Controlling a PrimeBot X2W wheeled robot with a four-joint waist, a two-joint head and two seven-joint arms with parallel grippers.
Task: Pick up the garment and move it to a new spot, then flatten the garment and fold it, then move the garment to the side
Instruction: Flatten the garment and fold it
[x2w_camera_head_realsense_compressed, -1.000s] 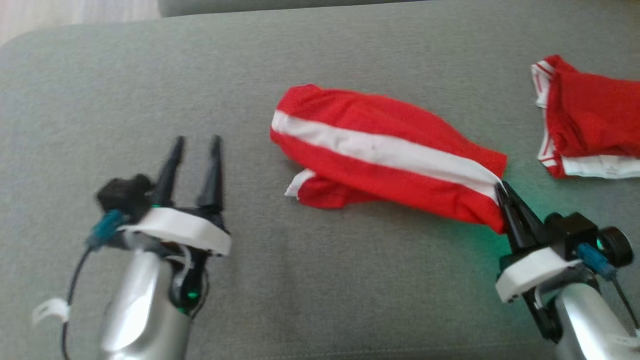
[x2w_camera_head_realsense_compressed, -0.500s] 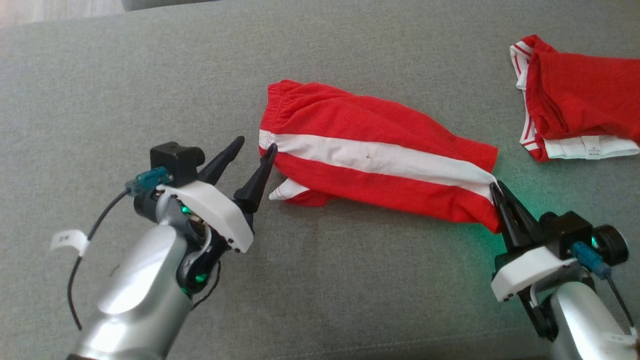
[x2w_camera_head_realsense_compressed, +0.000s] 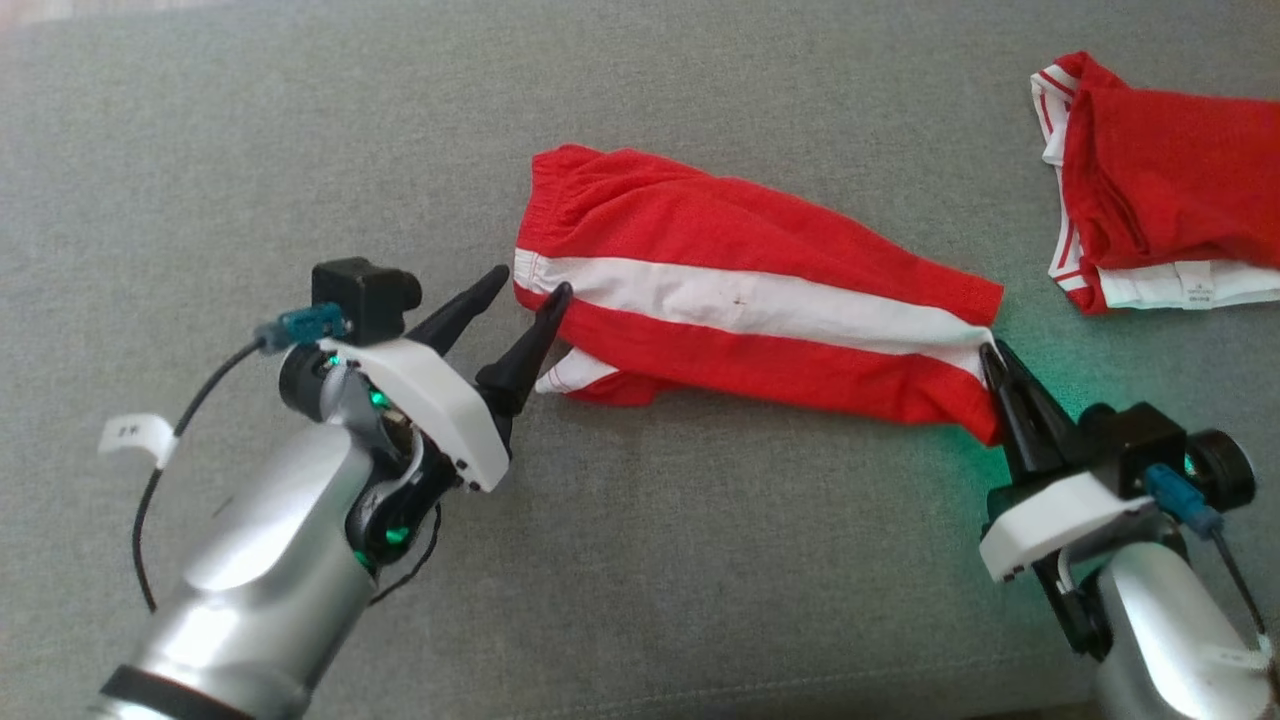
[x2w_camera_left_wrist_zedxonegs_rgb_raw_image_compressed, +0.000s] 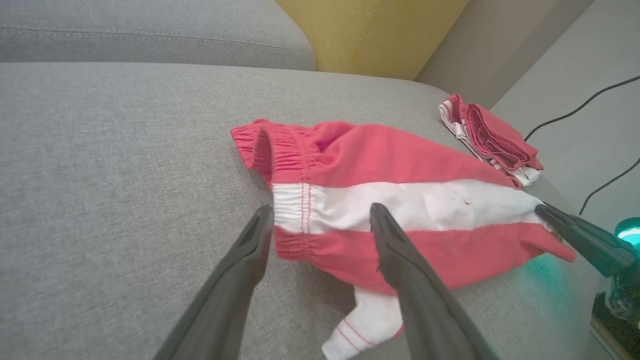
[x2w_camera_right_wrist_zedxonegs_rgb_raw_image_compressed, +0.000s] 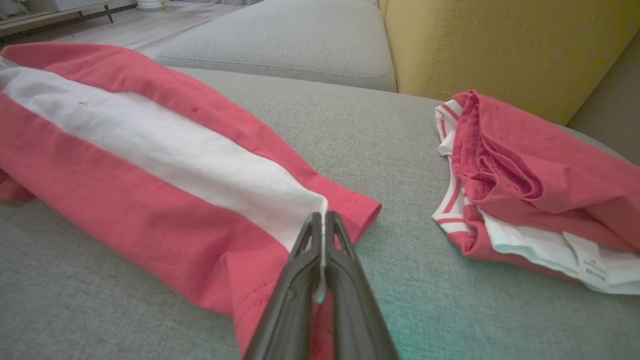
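Nearest you: your left gripper (x2w_camera_head_realsense_compressed: 532, 282) has its fingers spread wide, tips at the elastic-waist end of the garment (x2w_camera_head_realsense_compressed: 740, 300); neither view settles whether a tip touches cloth. Your right gripper (x2w_camera_head_realsense_compressed: 990, 350) has its fingers pressed together, pinching the hem corner at the far end of the white stripe. The garment, red shorts with a white side stripe, lies lengthwise across the middle of the grey seat cushion (x2w_camera_head_realsense_compressed: 300, 150), spanning from one gripper to the other, mostly flat with soft wrinkles. The surface is woven grey fabric, with a green glow (x2w_camera_head_realsense_compressed: 955, 455) on it by the right gripper. Further right, well apart from the shorts, a second red-and-white piece (x2w_camera_head_realsense_compressed: 1170, 190) sits folded near the cushion's end. Beyond that you see another grey cushion (x2w_camera_right_wrist_zedxonegs_rgb_raw_image_compressed: 280, 45), a yellow backrest (x2w_camera_right_wrist_zedxonegs_rgb_raw_image_compressed: 500, 45), a strip of pale wood floor (x2w_camera_right_wrist_zedxonegs_rgb_raw_image_compressed: 150, 25), and a pale surface past the sofa's end with two black cables (x2w_camera_left_wrist_zedxonegs_rgb_raw_image_compressed: 585, 102). Hard to read: a white cuff (x2w_camera_head_realsense_compressed: 565, 372) pokes out from under the shorts and the rest of that layer is hidden; the pinched hem is covered by the fingers; the folded piece is cut off at the head view's right edge; the print on its label (x2w_camera_right_wrist_zedxonegs_rgb_raw_image_compressed: 595, 262) is too small to make out.
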